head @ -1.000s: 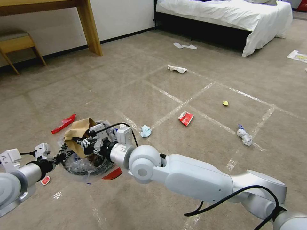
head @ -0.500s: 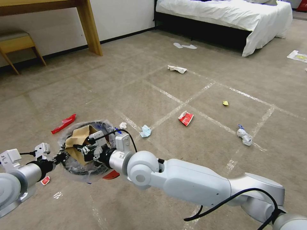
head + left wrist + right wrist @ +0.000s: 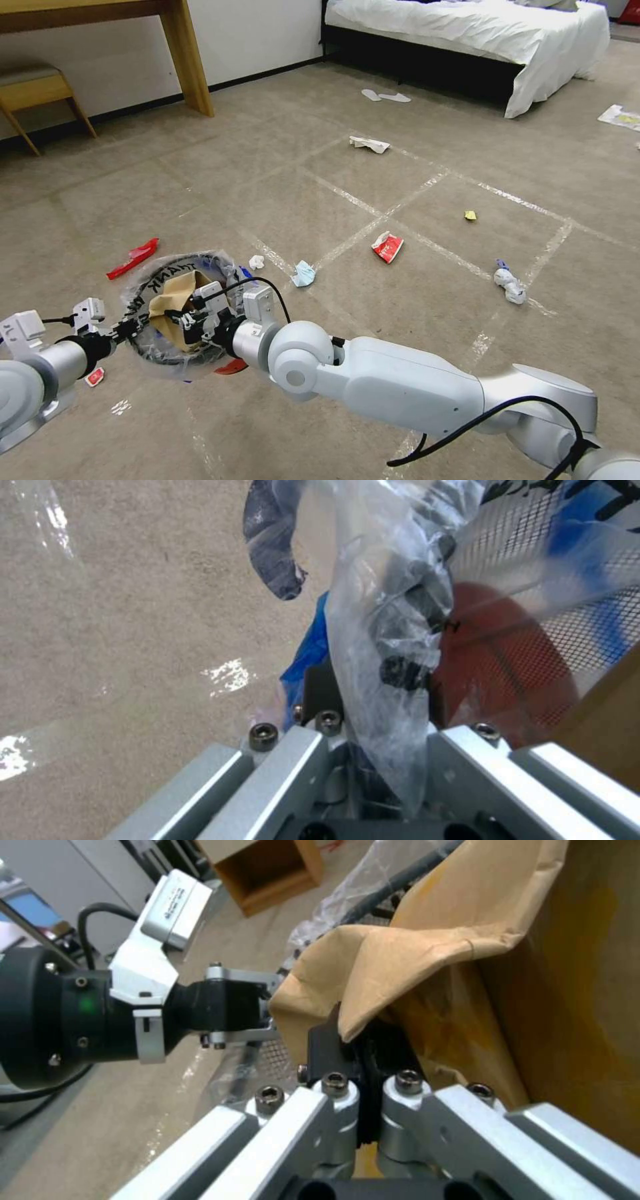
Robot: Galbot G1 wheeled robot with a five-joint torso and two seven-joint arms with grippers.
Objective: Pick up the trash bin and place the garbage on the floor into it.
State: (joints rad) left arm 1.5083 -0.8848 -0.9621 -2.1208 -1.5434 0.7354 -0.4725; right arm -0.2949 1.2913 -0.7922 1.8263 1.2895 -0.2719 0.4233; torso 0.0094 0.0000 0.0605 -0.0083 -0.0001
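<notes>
The trash bin (image 3: 175, 313) sits near the robot on the left side of the floor (image 3: 413, 313). The left tool (image 3: 127, 327) pinches the bin's plastic bag at its left edge, and its jaws are closed tight on the bag. The right tool (image 3: 183, 319) reaches over the bin and holds a brown paper bag (image 3: 175, 300) inside it, jaws squeezed on the paper. Out on the floor lie a blue mask (image 3: 304, 273), a red wrapper (image 3: 387, 246), a small yellow scrap (image 3: 471, 215) and a white tissue (image 3: 369, 143) far away. Another red wrapper (image 3: 134, 257) lies just left of the bin.
</notes>
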